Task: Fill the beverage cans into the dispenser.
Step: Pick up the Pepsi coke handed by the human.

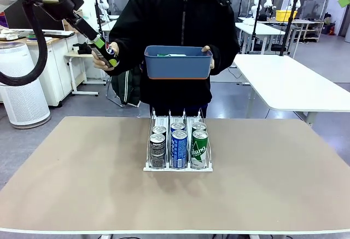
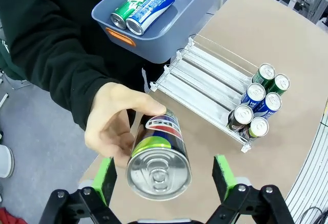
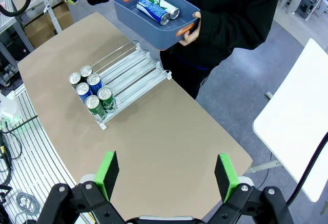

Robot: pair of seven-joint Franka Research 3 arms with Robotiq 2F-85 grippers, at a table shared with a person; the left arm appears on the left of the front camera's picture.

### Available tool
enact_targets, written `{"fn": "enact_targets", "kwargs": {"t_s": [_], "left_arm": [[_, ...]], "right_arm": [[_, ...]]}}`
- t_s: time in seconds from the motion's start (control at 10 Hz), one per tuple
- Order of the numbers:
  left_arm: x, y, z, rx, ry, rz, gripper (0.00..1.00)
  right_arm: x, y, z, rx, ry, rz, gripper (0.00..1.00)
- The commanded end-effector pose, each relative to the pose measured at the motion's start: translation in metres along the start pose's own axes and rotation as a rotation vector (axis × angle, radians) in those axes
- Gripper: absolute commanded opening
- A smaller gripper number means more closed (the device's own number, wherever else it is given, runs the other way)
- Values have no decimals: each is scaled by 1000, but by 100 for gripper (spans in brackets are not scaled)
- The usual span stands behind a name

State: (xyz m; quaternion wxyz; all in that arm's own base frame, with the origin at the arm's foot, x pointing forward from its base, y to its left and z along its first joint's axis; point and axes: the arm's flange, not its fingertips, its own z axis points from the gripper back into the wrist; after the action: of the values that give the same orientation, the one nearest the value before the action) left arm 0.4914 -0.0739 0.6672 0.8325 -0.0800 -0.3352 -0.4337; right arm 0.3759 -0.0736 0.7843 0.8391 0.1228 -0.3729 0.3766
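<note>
Six beverage cans (image 1: 179,143) stand at the dispenser's (image 1: 178,116) near end, mid-surface. The left end effector (image 2: 163,175), jaws wide, brackets a seventh can (image 2: 159,162) in the person's hand (image 2: 115,126) at ten o'clock; two more cans (image 3: 156,8) wait in the tub (image 3: 128,11). The right end effector (image 3: 166,175) hangs open, empty

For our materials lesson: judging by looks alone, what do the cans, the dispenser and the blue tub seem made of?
Cans: probably metal, glossy printed sides; bright silver tops with pull tabs. Dispenser: seemingly clear glossy plastic lanes, thin wire dividers, white base. Blue tub: likely moulded plastic, matte, uniform colour with rounded corners and orange handle slots.
</note>
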Motion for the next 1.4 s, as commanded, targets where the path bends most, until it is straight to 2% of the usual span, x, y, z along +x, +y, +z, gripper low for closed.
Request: {"fn": "enact_targets", "kwargs": {"t_s": [0.0,0.7,1.0,1.1,1.2,1.3], "left_arm": [[-4,5,-6,-23,-10,-13,100],[-2,13,-20,-47,-47,8,100],[0,6,-17,-34,-14,25,100],[1,6,-20,-39,-14,30,74],[-1,5,-19,-30,-7,47,40],[-2,4,-19,-27,0,44,14]], "right_arm": [[-1,1,-1,8,-10,2,100],[-1,1,-1,8,-10,2,100],[-1,1,-1,8,-10,2,100],[-1,1,-1,8,-10,2,100],[-1,1,-1,8,-10,2,100],[-1,1,-1,8,-10,2,100]]}}
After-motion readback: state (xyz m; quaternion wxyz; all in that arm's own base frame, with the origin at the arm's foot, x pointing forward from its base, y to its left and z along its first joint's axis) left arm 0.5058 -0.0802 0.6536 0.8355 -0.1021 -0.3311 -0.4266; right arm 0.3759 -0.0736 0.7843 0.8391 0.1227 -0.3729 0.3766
